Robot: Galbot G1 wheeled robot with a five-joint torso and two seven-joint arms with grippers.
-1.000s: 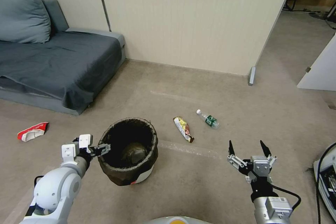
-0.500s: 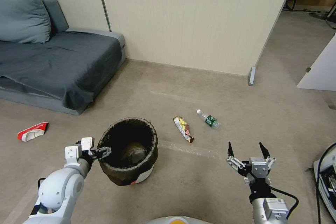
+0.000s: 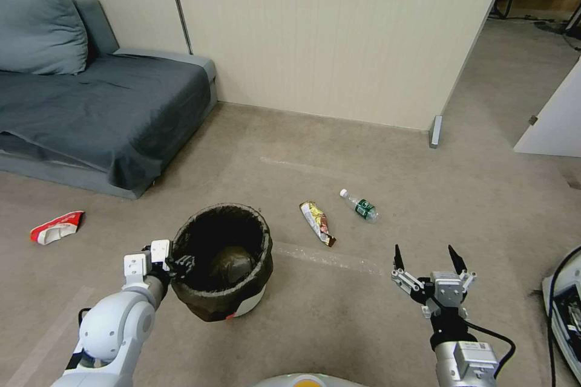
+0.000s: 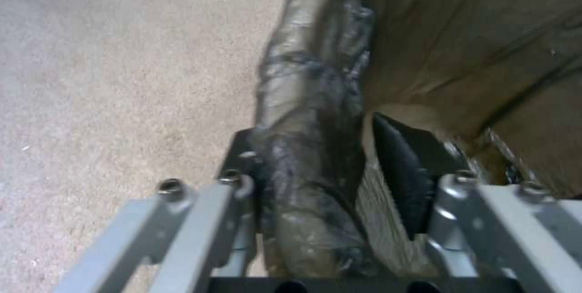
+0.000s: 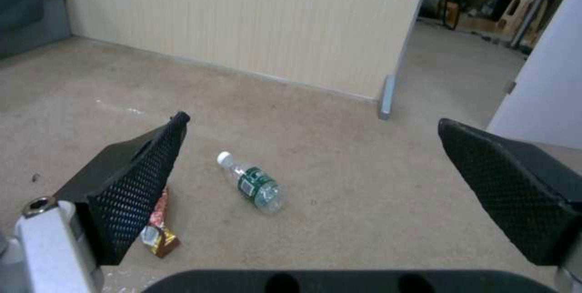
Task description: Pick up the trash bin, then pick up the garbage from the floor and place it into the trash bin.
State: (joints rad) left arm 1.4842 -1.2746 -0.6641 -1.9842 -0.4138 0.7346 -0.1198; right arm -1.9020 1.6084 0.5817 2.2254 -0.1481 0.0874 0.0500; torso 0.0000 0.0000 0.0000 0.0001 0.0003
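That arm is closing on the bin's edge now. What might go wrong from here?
The left gripper is closing on only the bagged rim of the trash bin, one finger inside, so the liner could slip or the bin tilt on lifting. The bottle lies on its side and might roll away when the open right gripper reaches for it.

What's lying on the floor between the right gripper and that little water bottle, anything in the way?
Nothing visible. The right gripper, open, hangs above bare carpet, and the bottle lies ahead of it. The yellow wrapper lies off to the side, nearer the trash bin.
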